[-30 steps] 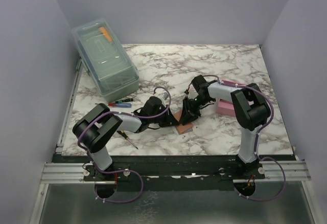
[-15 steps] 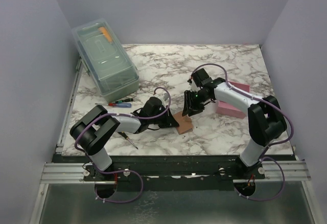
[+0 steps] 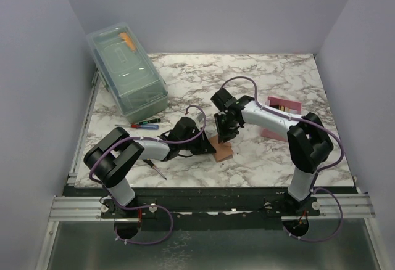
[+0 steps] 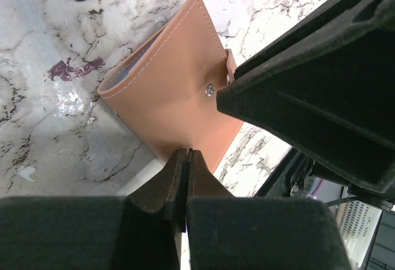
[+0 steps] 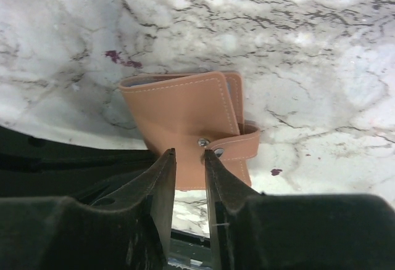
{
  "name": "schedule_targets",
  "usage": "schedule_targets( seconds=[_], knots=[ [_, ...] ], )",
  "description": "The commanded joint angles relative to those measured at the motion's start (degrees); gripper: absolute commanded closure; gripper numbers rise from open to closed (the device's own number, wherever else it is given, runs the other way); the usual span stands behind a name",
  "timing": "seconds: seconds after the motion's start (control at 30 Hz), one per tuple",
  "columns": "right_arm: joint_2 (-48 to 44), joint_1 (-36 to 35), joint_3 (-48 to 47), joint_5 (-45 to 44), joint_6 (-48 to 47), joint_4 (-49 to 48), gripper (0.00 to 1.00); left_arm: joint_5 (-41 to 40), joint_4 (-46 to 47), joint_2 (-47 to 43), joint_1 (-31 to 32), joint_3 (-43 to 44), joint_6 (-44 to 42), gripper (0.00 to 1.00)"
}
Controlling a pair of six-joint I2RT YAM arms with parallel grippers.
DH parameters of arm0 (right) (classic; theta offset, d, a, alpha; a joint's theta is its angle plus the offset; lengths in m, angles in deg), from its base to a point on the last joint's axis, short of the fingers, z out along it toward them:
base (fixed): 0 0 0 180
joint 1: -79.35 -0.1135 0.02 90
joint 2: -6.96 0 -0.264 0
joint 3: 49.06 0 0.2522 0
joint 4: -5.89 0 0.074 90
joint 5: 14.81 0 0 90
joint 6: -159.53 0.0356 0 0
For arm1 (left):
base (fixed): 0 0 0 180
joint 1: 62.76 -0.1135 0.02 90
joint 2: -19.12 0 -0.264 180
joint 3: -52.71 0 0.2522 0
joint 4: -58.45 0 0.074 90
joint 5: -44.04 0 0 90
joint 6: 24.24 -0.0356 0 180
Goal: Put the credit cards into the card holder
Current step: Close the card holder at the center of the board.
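The card holder (image 3: 224, 153) is a tan folded wallet lying in the middle of the table, with pale blue showing at its edge in the left wrist view (image 4: 166, 97). Its snap strap (image 5: 237, 147) hangs unfastened. My left gripper (image 3: 208, 147) is shut, its tips (image 4: 185, 154) pressing down on the holder's left edge. My right gripper (image 3: 223, 134) hovers just above the holder by the snap, jaws slightly apart and empty (image 5: 188, 153). The credit cards are not clearly visible; only their dark, yellow and pale edges show in the pink tray.
The pink slotted tray (image 3: 276, 129) sits to the right, partly behind my right arm. A clear lidded box (image 3: 126, 73) stands at back left. Two screwdrivers (image 3: 145, 123) (image 3: 154, 169) lie by my left arm.
My right arm's wrist has swung left and its gripper has settled back over the card holder. My left gripper and the holder have hardly moved.
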Motion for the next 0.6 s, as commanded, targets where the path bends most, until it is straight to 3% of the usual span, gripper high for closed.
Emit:
schedule_targets(
  seconds=[0.0,0.27,0.57],
  knots=[
    [1.95,-1.16,-2.56,-8.55,1.38,4.9,0.71,0.58,-1.36,-1.22,0.45,-0.91,-1.09,1.0],
    [2.86,-2.21,-3.67,-10.52,1.69,6.59,0.68,0.58,-1.27,-0.93,0.42,-0.92,-1.15,1.0],
    [1.75,-2.63,-4.11,-10.28,2.18,7.22,0.9,0.67,-1.27,-0.97,0.42,-1.04,-1.09,1.0]
  ],
)
